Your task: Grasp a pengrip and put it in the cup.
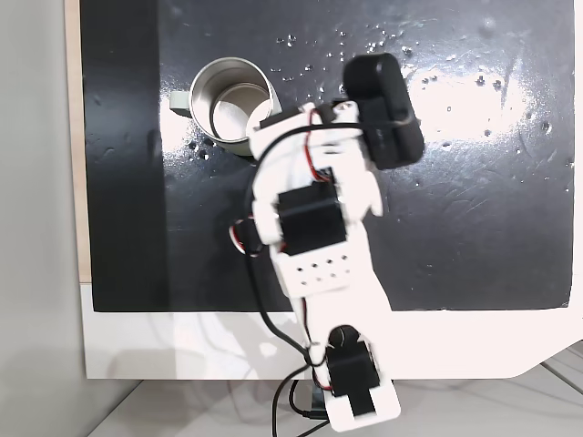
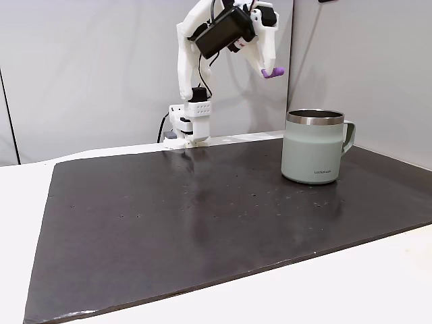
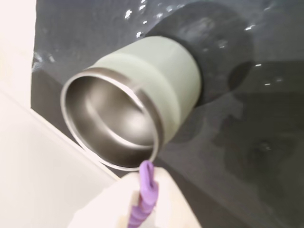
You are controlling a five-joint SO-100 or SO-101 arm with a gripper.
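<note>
The pale grey-green cup (image 2: 316, 147) stands upright on the dark mat, its shiny metal inside open to the top (image 1: 232, 105). High in the air, up and to the left of the cup in the side fixed view, my gripper (image 2: 268, 70) is shut on the small purple ribbed pengrip (image 2: 274, 73). In the wrist view the pengrip (image 3: 145, 194) sticks out between my white fingers (image 3: 164, 199), just below the near rim of the cup (image 3: 142, 99). From above, my arm (image 1: 314, 214) overlaps the cup's right edge and hides the pengrip.
A dark mat (image 2: 169, 223) covers most of the white table (image 1: 182, 346). The arm's base (image 2: 189, 125) stands at the mat's far edge in the side fixed view. The cup's handle (image 2: 349, 135) points right there. A grey wall stands behind.
</note>
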